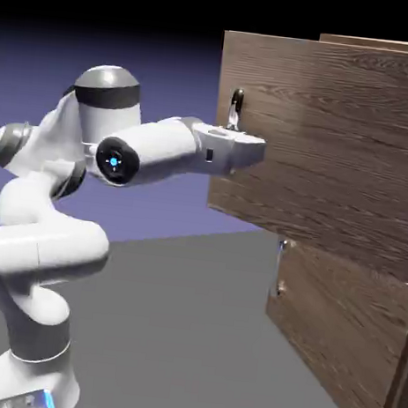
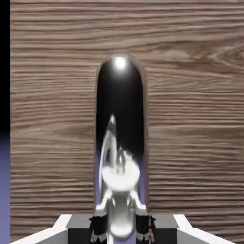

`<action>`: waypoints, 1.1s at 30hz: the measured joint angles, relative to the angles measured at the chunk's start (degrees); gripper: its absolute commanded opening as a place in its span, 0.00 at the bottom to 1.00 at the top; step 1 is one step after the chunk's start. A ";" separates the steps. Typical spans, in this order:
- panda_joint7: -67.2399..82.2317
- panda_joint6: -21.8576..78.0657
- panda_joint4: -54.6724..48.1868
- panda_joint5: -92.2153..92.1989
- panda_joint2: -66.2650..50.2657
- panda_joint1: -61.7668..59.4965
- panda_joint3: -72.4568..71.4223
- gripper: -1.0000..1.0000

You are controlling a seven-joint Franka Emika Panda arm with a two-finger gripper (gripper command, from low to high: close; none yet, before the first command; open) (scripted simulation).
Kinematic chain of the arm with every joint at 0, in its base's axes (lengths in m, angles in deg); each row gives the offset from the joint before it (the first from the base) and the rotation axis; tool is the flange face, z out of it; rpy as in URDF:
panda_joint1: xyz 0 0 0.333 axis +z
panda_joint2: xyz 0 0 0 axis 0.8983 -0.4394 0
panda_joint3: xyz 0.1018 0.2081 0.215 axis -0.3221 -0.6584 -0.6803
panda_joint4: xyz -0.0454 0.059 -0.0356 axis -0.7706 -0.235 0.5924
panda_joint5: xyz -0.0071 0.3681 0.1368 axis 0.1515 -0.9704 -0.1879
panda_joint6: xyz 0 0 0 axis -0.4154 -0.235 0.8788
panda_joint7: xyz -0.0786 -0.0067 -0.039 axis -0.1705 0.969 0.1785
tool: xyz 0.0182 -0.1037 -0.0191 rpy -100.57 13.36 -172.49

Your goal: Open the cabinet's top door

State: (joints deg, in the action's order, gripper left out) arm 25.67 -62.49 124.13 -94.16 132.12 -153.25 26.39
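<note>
You have the top door point(image 1: 329, 141) at the exterior view's right, on the upper part of the cabinet point(image 1: 404, 353), seemingly part-open: it sits at a different angle from the lower door point(image 1: 336, 328). Risk: the smooth, curved handle point(image 2: 120, 95) could slip out if you pull off the hinge arc or twist the wrist. Claw point(image 2: 121, 228) nearly closed, 2 fingertips clamped on the handle's lower part.

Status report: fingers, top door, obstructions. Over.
Fingers closed on the curved handle. Top door swung partly open. No obstruction seen.
</note>
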 measured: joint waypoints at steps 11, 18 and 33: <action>18.83 21.72 -9.13 21.27 -22.63 -13.03 6.11 0.00; 31.15 27.80 -18.57 35.05 -37.16 -17.73 5.38 0.00; 46.08 30.58 -43.90 58.59 -68.31 -19.02 1.54 0.00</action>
State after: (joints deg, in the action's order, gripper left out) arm 71.74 -31.91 80.23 -35.56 63.81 -172.27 27.93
